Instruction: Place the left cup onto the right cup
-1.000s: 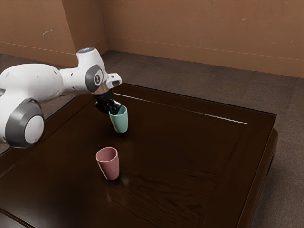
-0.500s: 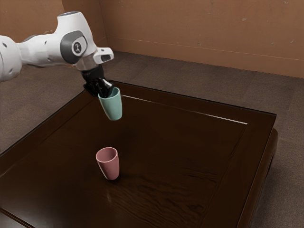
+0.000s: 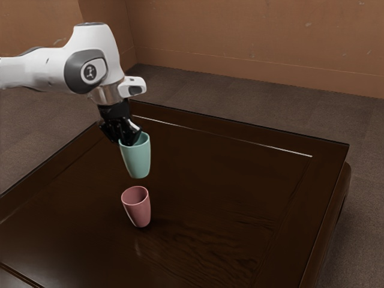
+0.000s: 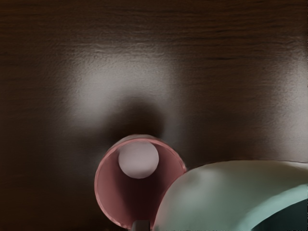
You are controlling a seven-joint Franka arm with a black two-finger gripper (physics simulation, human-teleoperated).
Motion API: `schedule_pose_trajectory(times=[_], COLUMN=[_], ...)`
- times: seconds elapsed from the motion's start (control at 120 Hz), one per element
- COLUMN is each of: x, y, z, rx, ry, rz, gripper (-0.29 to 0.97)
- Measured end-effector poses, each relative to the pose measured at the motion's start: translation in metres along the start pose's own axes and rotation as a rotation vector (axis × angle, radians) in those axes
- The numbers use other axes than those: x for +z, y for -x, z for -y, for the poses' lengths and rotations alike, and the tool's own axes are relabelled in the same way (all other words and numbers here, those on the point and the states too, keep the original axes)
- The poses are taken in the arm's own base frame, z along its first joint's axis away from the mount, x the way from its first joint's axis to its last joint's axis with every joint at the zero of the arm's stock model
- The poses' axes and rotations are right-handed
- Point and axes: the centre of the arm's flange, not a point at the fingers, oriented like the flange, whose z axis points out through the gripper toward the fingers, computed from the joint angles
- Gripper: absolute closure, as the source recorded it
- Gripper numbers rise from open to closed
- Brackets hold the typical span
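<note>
hanging clear of the dark wooden table (image 3: 252, 180), the teal cup (image 3: 136, 159) rides in the black gripper (image 3: 123, 135), whose fingers are clamped on the cup's rim wall on the side nearest the arm. it sits mouth up, slightly tilted, its base just above the open mouth of the pink cup (image 3: 137, 206), with a small gap between them. the wrist view looks straight down into the pink cup (image 4: 130, 192), and the teal cup (image 4: 231, 197) bulks in beside it, overlapping its rim. both look like light, smooth, rigid tumblers, nothing fragile. a rim pinch is the sensible hold, since it leaves the tapered base free to nest, though a cup held by one wall may pivot. the pink cup stands loose and would likely tip if clipped off-centre.
</note>
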Motion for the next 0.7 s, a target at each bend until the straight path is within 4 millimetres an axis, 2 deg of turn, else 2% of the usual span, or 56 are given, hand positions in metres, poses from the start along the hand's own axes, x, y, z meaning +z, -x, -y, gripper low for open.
schedule_pose_trajectory(times=[0.108, 0.3, 0.7], x=[0.013, 0.031, 0.044], y=[0.013, 0.030, 0.015], z=[-0.003, 0.039, 0.048], rx=[-0.031, -0.159, -0.214], ry=[-0.001, 0.005, 0.001], rz=[0.022, 0.022, -0.054], gripper=[0.78, 0.79, 0.79])
